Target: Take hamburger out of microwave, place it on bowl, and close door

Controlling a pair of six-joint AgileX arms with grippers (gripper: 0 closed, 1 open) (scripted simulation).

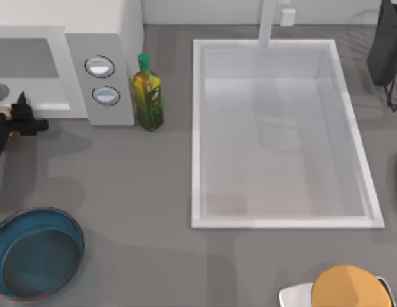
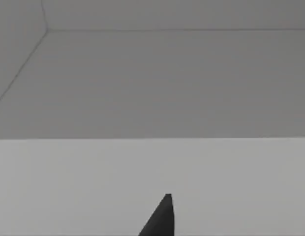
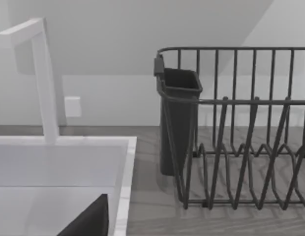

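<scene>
Your left pincer (image 1: 22, 118) is sitting at the microwave (image 1: 64, 57) mouth, and the hamburger is there at the pincer; I cannot tell the pincer's opening or whether it has hold of the hamburger. The bowl (image 1: 35, 252) is waiting just below on the bench.

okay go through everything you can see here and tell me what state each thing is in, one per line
microwave: cavity open at the front, looks bare inside.
left gripper: at the microwave's opening, by the top view's left edge.
bowl: upright on the counter, nothing in it.
oil bottle: upright, capped, beside the microwave.
sink: dry, nothing in it.
dish rack: nothing in it.
</scene>
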